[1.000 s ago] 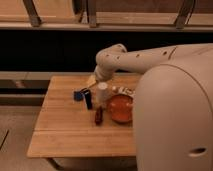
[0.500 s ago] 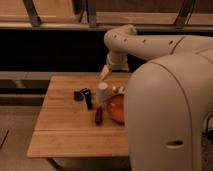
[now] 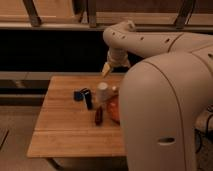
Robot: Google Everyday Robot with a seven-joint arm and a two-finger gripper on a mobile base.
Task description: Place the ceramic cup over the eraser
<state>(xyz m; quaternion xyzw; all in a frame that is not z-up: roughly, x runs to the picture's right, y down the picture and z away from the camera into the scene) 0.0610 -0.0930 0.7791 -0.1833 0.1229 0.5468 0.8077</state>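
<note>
The ceramic cup (image 3: 102,92) is small, white and upright on the wooden table (image 3: 60,127), just left of the orange bowl. The eraser (image 3: 88,98) is a slim black bar lying just left of the cup, apart from it. My gripper (image 3: 107,69) hangs above the table's far edge, above and slightly behind the cup, not touching it. Nothing shows in the gripper.
A small blue object (image 3: 78,95) sits against the eraser's left side. A dark reddish-brown oblong thing (image 3: 99,116) lies in front of the cup. The orange bowl (image 3: 113,108) is partly hidden by my large white body (image 3: 165,115) at the right.
My arm has risen and swung to the right. The cup stands on the table beside the eraser.
</note>
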